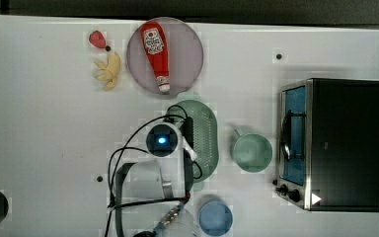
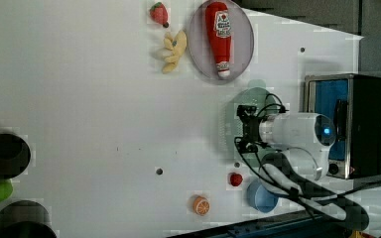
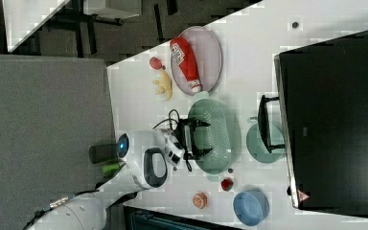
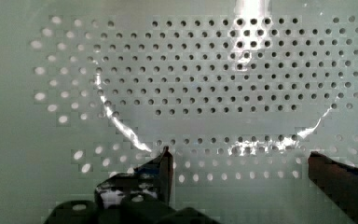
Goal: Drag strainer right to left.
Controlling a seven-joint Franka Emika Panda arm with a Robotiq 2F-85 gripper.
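Note:
The pale sage-green oval strainer [image 1: 206, 129] lies on the white table, between the ketchup plate and the blue bowl in the top view. It also appears as strainer [image 3: 220, 136] and strainer [image 2: 228, 124], half covered by the arm. My gripper [image 3: 204, 138] reaches down into its bowl near the rim on the right view's left. The wrist view looks straight at the strainer's perforated floor [image 4: 205, 79], with my gripper [image 4: 240, 161] open and its two dark fingers wide apart just above the holes. Nothing is held between them.
A round green mug [image 1: 251, 153] stands on the top view's right of the strainer, then a toaster oven [image 1: 335, 143]. A plate [image 1: 187, 54] carries a ketchup bottle [image 1: 158, 52]. A blue bowl [image 1: 215, 217], banana [image 1: 108, 69] and strawberry [image 1: 97, 39] lie around.

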